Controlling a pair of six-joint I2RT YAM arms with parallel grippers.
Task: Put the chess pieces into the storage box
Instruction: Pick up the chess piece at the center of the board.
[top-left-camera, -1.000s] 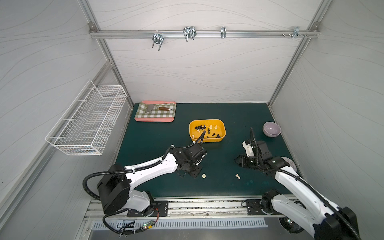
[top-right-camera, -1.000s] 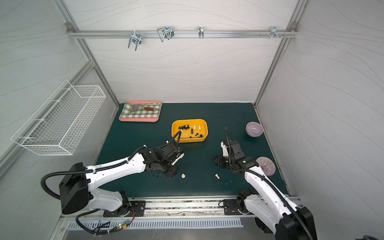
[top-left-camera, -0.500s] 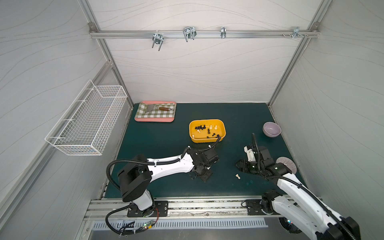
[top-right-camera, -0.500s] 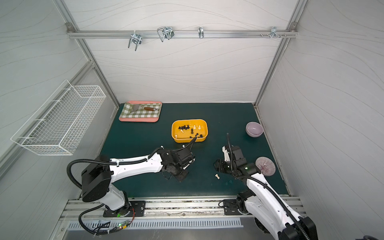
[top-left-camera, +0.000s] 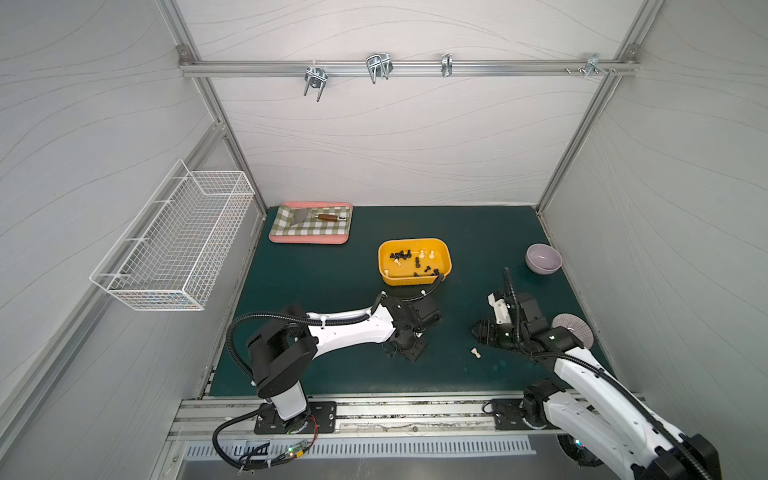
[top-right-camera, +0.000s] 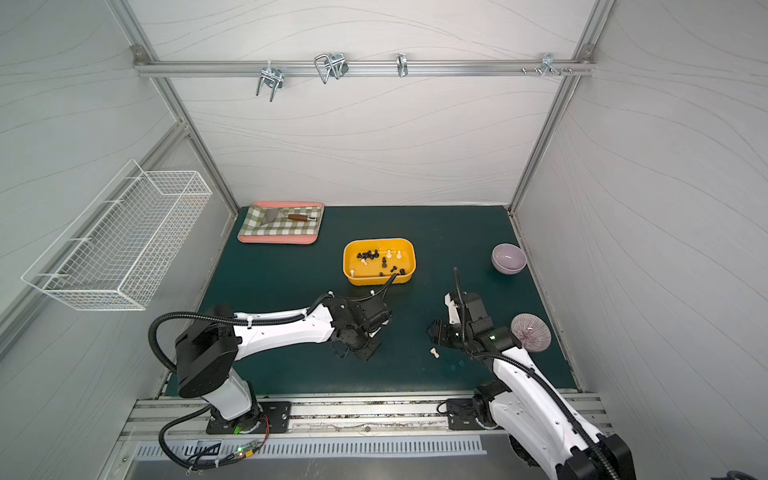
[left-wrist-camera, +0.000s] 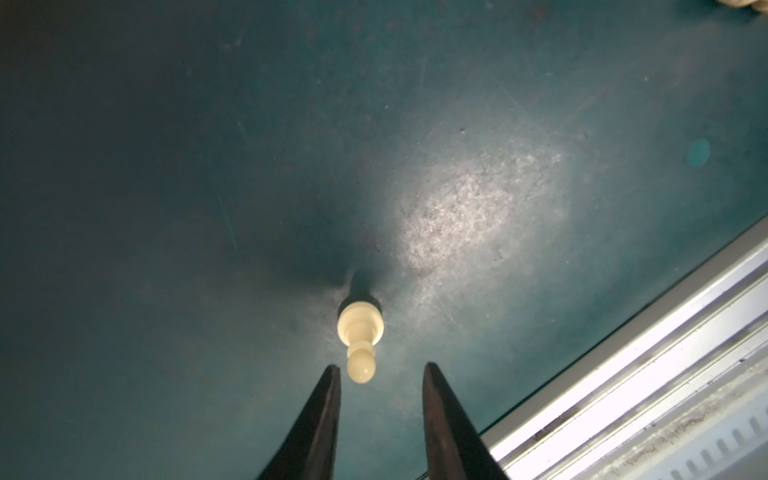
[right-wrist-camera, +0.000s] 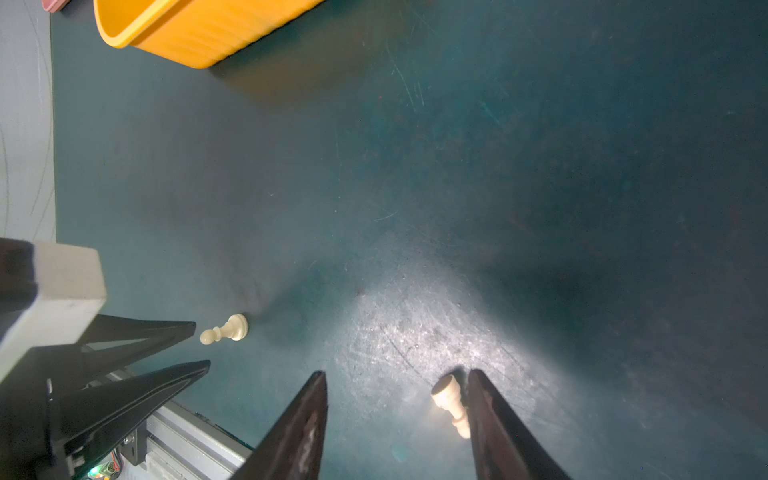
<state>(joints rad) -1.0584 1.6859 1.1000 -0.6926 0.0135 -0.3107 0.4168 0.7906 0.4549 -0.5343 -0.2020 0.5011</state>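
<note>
The yellow storage box (top-left-camera: 411, 281) (top-right-camera: 376, 279) stands mid-table with several black and cream chess pieces (top-left-camera: 401, 255) in it. My left gripper (left-wrist-camera: 380, 370) (top-left-camera: 409, 353) is open, pointing down at the mat. A cream pawn (left-wrist-camera: 360, 345) stands upright just ahead of its fingertips; the arm hides this pawn in both top views. My right gripper (right-wrist-camera: 397, 376) (top-left-camera: 478, 330) is open too. A second cream pawn (right-wrist-camera: 451, 401) (top-left-camera: 476, 353) (top-right-camera: 434, 353) lies on its side between the jaws, close against one finger. The right wrist view also shows the upright pawn (right-wrist-camera: 224, 329) beside the left fingers (right-wrist-camera: 183, 328).
A pink-rimmed checkered tray (top-left-camera: 307, 240) holding a small trowel sits at the back left. A purple bowl (top-left-camera: 543, 258) and a ribbed purple disc (top-left-camera: 575, 330) lie by the right wall. A white wire basket (top-left-camera: 178, 245) hangs on the left wall. The metal front rail (left-wrist-camera: 623, 399) runs close by.
My left arm swung right and down over the upright cream pawn, its jaws narrowing a little. My right gripper came forward and lower, and its jaws opened wider around the lying pawn.
</note>
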